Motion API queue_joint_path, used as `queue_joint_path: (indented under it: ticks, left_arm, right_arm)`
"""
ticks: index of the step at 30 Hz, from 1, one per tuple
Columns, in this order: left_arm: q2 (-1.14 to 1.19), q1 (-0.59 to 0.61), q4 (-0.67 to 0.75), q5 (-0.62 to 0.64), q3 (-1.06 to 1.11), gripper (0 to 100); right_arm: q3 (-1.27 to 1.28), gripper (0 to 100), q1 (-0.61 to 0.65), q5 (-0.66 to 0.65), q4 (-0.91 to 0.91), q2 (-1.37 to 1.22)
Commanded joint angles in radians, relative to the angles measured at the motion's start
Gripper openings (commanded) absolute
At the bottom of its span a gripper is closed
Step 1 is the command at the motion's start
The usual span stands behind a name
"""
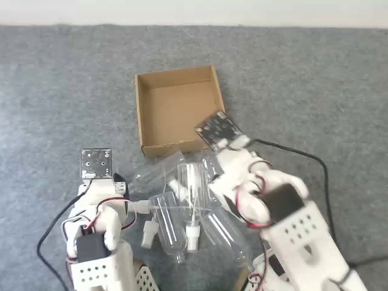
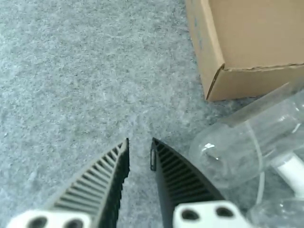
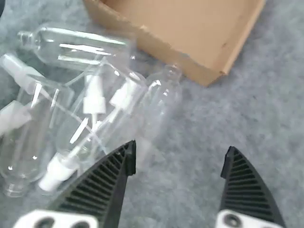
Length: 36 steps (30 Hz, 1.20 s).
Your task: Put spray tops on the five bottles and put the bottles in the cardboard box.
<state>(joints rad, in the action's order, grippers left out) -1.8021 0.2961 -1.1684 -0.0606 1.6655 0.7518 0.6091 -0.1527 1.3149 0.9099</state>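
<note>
Bottles (image 3: 95,109) heaped on the carpet (image 3: 266,95) beside the cardboard box (image 3: 190,28), the nearest bottle (image 3: 159,102) lying neck toward the box just ahead of my wide-open, empty right tool (image 3: 180,152), closer to it than my narrowly parted left tool (image 2: 140,149).

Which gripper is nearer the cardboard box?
Right. The right gripper hovers at a front corner of the cardboard box; the left gripper sits farther back, over bare carpet.

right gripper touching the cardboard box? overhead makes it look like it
Apart. In the right wrist view the open right gripper hangs over grey carpet, and a strip of that carpet shows between it and the cardboard box.
</note>
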Motion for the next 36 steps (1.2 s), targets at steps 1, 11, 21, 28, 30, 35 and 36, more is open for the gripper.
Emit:
queue_joint_path:
  ticks: [1,11,21,28,30,35,36]
  left_arm:
    - [-0.017,0.006,0.032,-0.008,-0.056,8]
    - [-0.017,0.006,0.032,-0.008,-0.056,8]
    - [-0.017,0.006,0.032,-0.008,-0.054,8]
    - [-0.017,0.006,0.034,-0.008,-0.045,8]
    - [-0.017,0.006,0.034,-0.008,-0.045,8]
    - [-0.017,0.006,0.034,-0.008,-0.045,8]
    - [-0.017,0.006,0.034,-0.008,-0.045,8]
  right_arm:
    - [-0.144,27.1,0.03,0.048,-0.001,-0.185]
    - [-0.212,27.1,0.03,0.091,-0.11,-0.452]
    - [-0.212,27.1,0.03,0.092,-0.255,-0.682]
    - [-0.216,27.0,0.027,0.092,-0.309,-0.802]
    - [-0.216,27.0,0.025,0.091,-0.309,-0.822]
    - [-0.216,16.7,0.024,0.083,-0.305,-0.843]
    - [-0.216,12.9,0.022,0.08,-0.3,-0.842]
